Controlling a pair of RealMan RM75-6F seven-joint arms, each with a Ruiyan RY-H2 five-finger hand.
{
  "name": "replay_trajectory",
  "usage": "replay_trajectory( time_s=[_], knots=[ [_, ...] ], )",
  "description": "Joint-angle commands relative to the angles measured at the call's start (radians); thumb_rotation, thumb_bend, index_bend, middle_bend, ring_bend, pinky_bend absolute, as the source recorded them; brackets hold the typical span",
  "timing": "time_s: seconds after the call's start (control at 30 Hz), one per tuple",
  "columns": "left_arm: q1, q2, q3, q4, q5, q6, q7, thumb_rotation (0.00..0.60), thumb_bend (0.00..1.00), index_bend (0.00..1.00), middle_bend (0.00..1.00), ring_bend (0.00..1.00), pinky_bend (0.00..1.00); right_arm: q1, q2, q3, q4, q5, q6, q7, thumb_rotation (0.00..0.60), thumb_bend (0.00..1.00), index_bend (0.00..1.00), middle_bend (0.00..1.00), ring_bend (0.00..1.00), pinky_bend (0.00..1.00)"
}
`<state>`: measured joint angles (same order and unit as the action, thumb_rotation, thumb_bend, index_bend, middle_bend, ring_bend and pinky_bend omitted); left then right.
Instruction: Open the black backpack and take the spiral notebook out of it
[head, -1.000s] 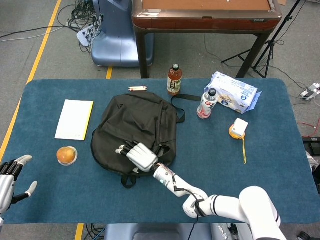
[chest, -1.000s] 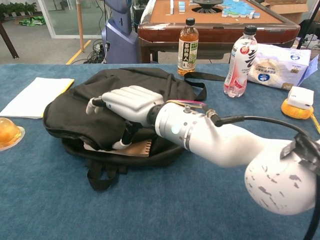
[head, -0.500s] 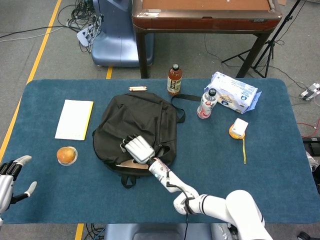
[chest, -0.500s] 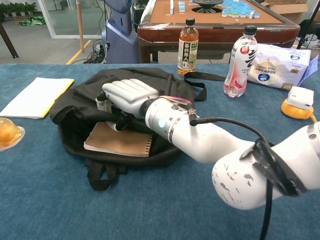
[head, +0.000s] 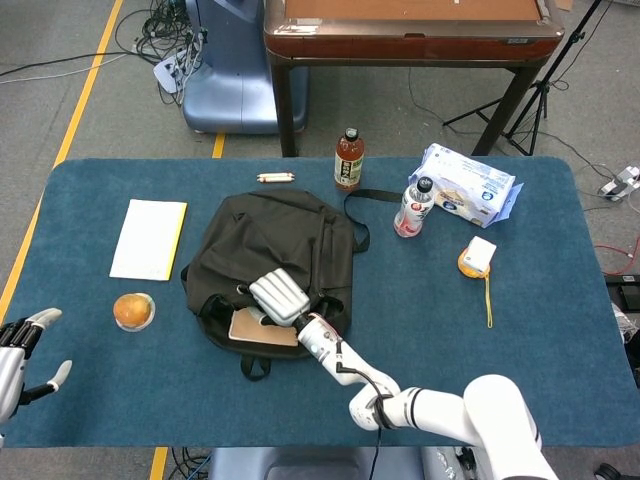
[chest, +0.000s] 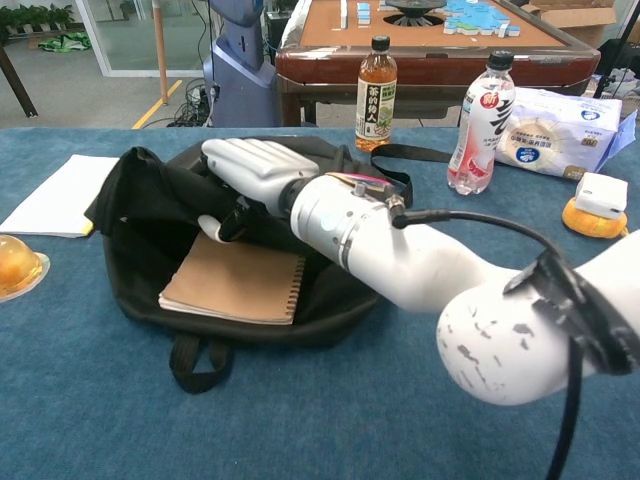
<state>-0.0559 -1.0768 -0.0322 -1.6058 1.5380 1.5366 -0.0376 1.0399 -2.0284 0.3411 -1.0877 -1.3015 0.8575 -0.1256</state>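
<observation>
The black backpack (head: 285, 240) (chest: 150, 205) lies flat in the middle of the blue table with its front flap lifted. My right hand (head: 279, 297) (chest: 250, 172) grips the raised flap edge and holds it up and back. Inside the open mouth lies the brown-covered spiral notebook (head: 262, 328) (chest: 236, 282), its wire binding on the right side. My left hand (head: 22, 352) hangs open off the table's near left corner, far from the bag, and shows only in the head view.
A yellow-edged white pad (head: 149, 238) and a bread bun in a clear wrap (head: 133, 311) lie left of the bag. Behind and right stand a tea bottle (head: 348, 159), a pink drink bottle (head: 412, 207), a tissue pack (head: 468, 184) and a tape measure (head: 478, 257).
My right hand has pulled the flap up and back, widening the bag's mouth. The notebook, at first barely showing, now lies about half uncovered. The left hand stays put.
</observation>
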Motion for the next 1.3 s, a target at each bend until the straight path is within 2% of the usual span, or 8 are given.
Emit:
replay_trajectory(
  time_s=[0.03,0.37,0.6,0.7,0.83,1.07,1.17,1.3],
  knots=[
    [-0.006,0.000,-0.002,0.001,0.002,-0.006,-0.002,0.600,0.27,0.19,0.21,0.20,0.18,-0.053,0.130,0.001,-0.203,0.067,-0.038,0.000,0.600,0.67,0.87,0.69,0.65,0.77],
    [-0.027,-0.001,-0.007,-0.003,0.011,-0.024,0.003,0.600,0.27,0.19,0.21,0.20,0.18,-0.140,0.387,0.014,-0.600,0.196,-0.076,0.058,0.600,0.67,0.87,0.69,0.66,0.78],
    [-0.031,0.005,-0.007,-0.011,0.011,-0.027,0.005,0.600,0.27,0.19,0.21,0.20,0.18,-0.197,0.551,0.026,-0.772,0.260,-0.104,0.174,0.600,0.66,0.87,0.69,0.67,0.79],
    [-0.039,0.003,-0.008,-0.012,0.010,-0.038,0.005,0.600,0.27,0.19,0.21,0.20,0.18,-0.191,0.575,0.029,-0.757,0.305,-0.101,0.171,0.600,0.66,0.87,0.69,0.67,0.79],
    [-0.055,-0.003,-0.008,-0.009,0.022,-0.053,0.004,0.600,0.27,0.19,0.21,0.20,0.18,-0.148,0.563,0.042,-0.681,0.429,-0.137,0.188,0.600,0.66,0.87,0.69,0.67,0.79],
    [-0.085,0.000,-0.010,0.009,0.040,-0.080,-0.011,0.600,0.27,0.19,0.21,0.20,0.18,-0.048,0.499,0.065,-0.488,0.629,-0.246,0.252,0.600,0.66,0.87,0.69,0.67,0.79],
    [-0.102,0.000,-0.012,0.017,0.055,-0.089,-0.021,0.600,0.27,0.19,0.21,0.20,0.18,-0.002,0.464,0.076,-0.403,0.689,-0.300,0.279,0.600,0.66,0.87,0.69,0.67,0.79],
    [-0.121,-0.003,-0.012,0.030,0.084,-0.091,-0.040,0.600,0.27,0.20,0.21,0.20,0.18,0.047,0.411,0.084,-0.308,0.735,-0.318,0.297,0.600,0.66,0.87,0.69,0.67,0.79]
  ],
)
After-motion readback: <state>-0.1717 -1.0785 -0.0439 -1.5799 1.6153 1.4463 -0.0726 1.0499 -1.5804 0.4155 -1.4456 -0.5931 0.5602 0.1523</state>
